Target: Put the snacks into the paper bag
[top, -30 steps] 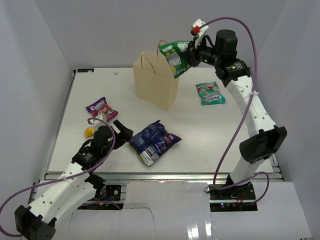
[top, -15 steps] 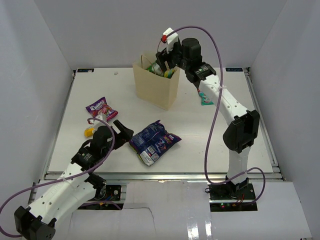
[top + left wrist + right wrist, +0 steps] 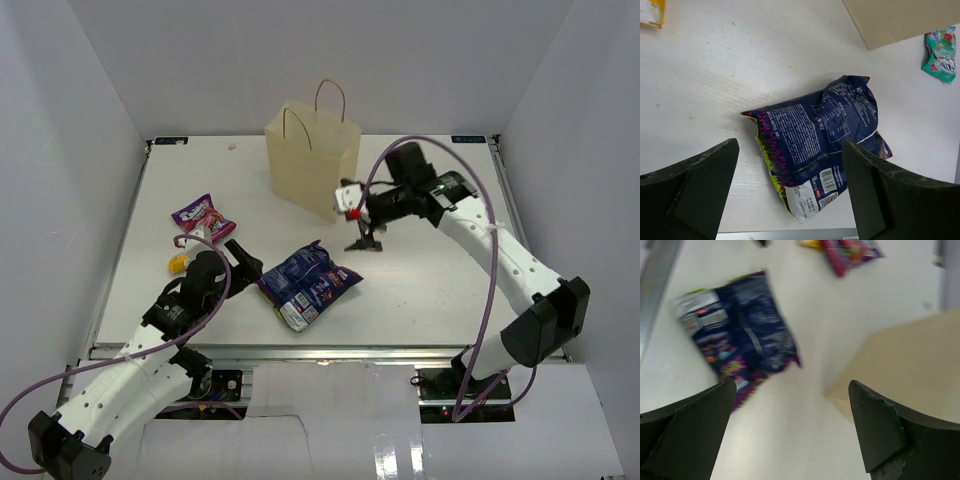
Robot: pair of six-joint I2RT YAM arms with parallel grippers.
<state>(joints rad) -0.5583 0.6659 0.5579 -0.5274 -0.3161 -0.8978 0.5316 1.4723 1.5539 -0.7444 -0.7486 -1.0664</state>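
The tan paper bag [image 3: 313, 165] stands upright at the back of the table, handles up. A large dark blue-purple snack bag [image 3: 308, 285] lies flat in the middle. My left gripper [image 3: 248, 258] hovers open just left of it, and the left wrist view shows the same bag [image 3: 820, 130] between its spread fingers. My right gripper [image 3: 362, 244] is open and empty, well above the table in front of the paper bag's right corner. Blurred in the right wrist view are the blue bag [image 3: 735, 330] and the paper bag [image 3: 910, 365]. A magenta bag [image 3: 203, 217] lies at the left.
A small yellow packet [image 3: 178, 263] lies near the left arm. A teal-white packet [image 3: 941, 54] lies right of the paper bag, behind the right arm in the top view. White walls enclose the table on three sides.
My right gripper carried the green bag over the paper bag, opened and let it go inside, then swung down in front of the bag. The left arm has not moved.
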